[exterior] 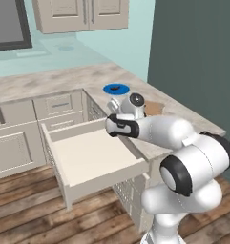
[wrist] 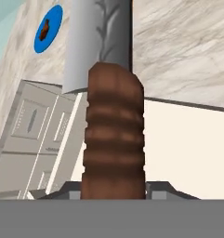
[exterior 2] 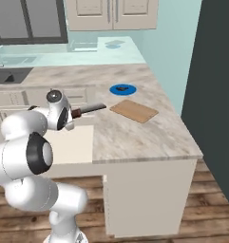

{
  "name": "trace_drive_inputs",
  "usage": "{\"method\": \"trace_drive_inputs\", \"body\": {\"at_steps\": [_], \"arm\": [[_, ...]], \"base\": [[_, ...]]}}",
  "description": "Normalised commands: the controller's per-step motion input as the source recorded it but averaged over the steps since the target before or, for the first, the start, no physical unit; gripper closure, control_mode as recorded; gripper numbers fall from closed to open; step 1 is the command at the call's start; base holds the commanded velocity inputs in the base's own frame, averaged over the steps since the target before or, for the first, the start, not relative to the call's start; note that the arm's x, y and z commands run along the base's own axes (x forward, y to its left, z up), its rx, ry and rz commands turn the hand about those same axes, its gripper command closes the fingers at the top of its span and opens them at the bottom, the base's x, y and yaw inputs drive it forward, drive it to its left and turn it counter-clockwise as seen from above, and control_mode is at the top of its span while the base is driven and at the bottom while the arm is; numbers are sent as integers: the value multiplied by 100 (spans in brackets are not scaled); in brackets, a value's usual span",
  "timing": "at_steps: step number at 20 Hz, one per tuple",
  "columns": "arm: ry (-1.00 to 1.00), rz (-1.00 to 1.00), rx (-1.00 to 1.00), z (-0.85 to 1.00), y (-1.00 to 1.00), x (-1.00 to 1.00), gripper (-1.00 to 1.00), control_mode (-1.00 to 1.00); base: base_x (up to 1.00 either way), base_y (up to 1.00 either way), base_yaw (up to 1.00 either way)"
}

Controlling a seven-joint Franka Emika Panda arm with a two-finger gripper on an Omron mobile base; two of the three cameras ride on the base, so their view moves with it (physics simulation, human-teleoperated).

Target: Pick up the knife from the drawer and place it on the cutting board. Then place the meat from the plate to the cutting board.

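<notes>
My gripper [exterior 2: 76,113] is shut on the knife's dark brown handle [wrist: 114,135]. It holds the knife [exterior 2: 90,109] roughly level above the edge where the open drawer [exterior: 95,159] meets the counter. The grey blade [wrist: 99,37] points towards the cutting board [exterior 2: 134,110], which lies a short way beyond the tip. Farther back on the counter sits the blue plate [exterior 2: 123,88] with the small reddish-brown meat [wrist: 46,28] on it. The drawer's pale inside [wrist: 187,148] shows nothing in it.
The marble counter [exterior 2: 135,135] runs into a corner, with a dark wall [exterior 2: 215,95] on its right. Smaller drawers with grey handles [wrist: 34,135] sit left of the open drawer. A sink [exterior 2: 6,76] is at the far left, and wall cabinets [exterior: 80,14] hang above.
</notes>
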Motion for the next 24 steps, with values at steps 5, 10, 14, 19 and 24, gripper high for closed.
{"method": "trace_drive_inputs", "body": {"at_steps": [5, 10, 14, 19, 24], "arm": [[0, 0, 0, 0, 0, 0, 100, 100], [0, 0, 0, 0, 0, 0, 100, 100], [0, 0, 0, 0, 0, 0, 100, 100], [0, 0, 0, 0, 0, 0, 100, 100], [0, 0, 0, 0, 0, 0, 100, 100]], "base": [[-10, 89, -19], [0, 100, -23], [-5, 100, -22], [-1, 100, -29], [7, 100, -53]]}}
